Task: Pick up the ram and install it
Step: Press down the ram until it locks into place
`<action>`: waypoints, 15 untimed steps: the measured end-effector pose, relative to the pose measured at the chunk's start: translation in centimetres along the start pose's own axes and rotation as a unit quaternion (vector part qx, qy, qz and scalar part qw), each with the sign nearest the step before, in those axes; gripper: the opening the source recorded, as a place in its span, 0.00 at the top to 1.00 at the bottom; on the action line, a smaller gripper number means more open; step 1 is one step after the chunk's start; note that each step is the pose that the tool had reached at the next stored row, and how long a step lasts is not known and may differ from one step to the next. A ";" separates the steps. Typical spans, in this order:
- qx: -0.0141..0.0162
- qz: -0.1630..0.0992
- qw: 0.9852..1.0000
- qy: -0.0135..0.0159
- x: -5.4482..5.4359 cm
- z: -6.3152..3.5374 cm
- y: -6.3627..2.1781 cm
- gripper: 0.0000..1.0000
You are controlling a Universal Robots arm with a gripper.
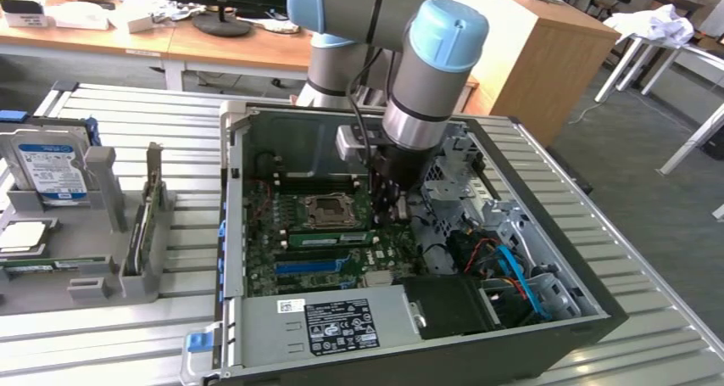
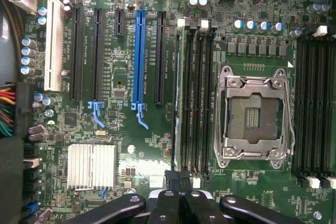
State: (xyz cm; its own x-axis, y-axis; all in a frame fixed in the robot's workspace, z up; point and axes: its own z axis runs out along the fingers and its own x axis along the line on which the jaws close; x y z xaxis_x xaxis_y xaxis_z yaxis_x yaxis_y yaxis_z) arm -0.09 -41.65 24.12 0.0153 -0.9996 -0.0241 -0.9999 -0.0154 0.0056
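A robot arm reaches down into an open computer case that lies on its side on a slatted metal worktop. The hand hangs just above the green motherboard, its 2 dark fingers pressed together with nothing between them. The ram, a long thin green stick with a white label, lies seated in a slot on the board just near of the square metal processor socket, and the hand is beside its right end in the exterior view. In the wrist view the ram shows edge-on in the outermost of a group of black slots, next to the socket, with the fingertips close to one end. A long blue slot runs parallel further along the board. At the exterior view's left, a grey holder on the worktop carries a hard drive with a blue and white label.
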 end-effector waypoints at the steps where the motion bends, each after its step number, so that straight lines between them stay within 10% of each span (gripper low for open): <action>1: 0.000 0.000 1.000 0.000 0.0 0.02 0.00 0.89; 15: 0.001 0.000 1.000 0.000 -0.2 0.94 -0.01 0.89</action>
State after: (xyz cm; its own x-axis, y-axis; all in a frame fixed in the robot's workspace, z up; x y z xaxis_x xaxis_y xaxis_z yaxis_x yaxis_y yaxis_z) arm -0.09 -41.43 23.19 0.0154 -0.9996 -0.0242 -0.9999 -0.0154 0.0030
